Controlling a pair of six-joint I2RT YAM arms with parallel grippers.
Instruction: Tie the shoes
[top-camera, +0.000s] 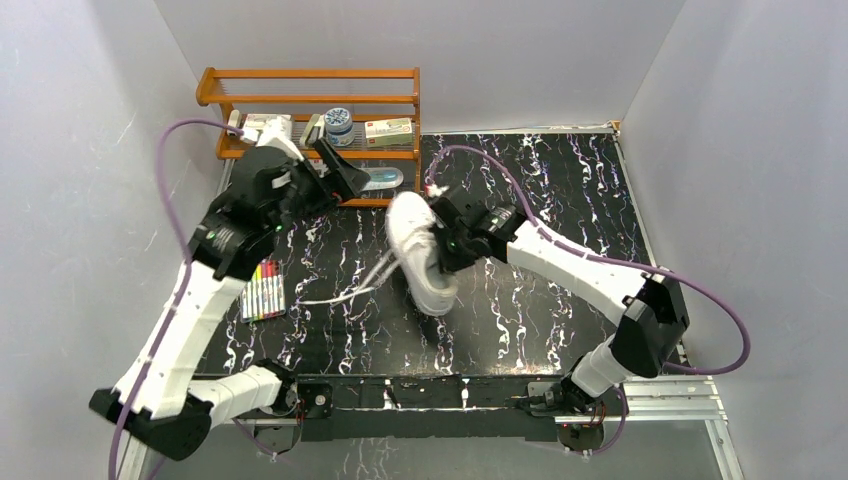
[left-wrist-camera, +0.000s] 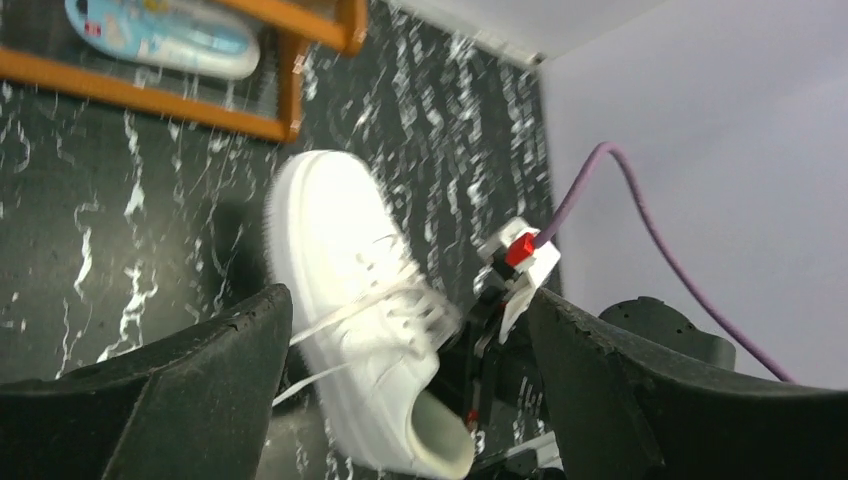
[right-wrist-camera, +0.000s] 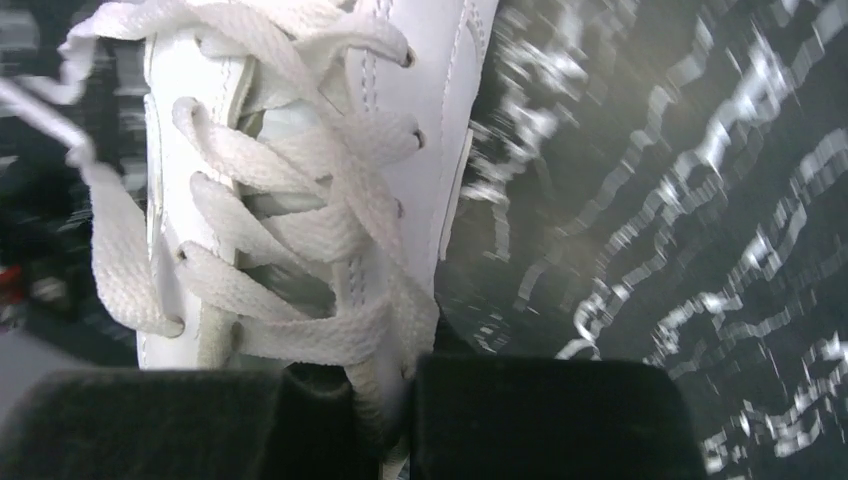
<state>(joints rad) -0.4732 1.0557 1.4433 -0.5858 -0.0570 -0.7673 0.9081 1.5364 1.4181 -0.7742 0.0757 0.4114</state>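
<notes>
The sneaker (top-camera: 410, 222) is held up over mid-table (top-camera: 560, 190), toward the far edge, just in front of a wooden rack (top-camera: 310, 85). The right gripper (top-camera: 443, 255) is pinching its laces (right-wrist-camera: 330, 230) with jaws nearly closed. The left gripper (top-camera: 330, 175) is hovering wide open near the rack.

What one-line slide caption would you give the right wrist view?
Right gripper closed on the white sneaker beside its laces, black marbled table behind.
</notes>
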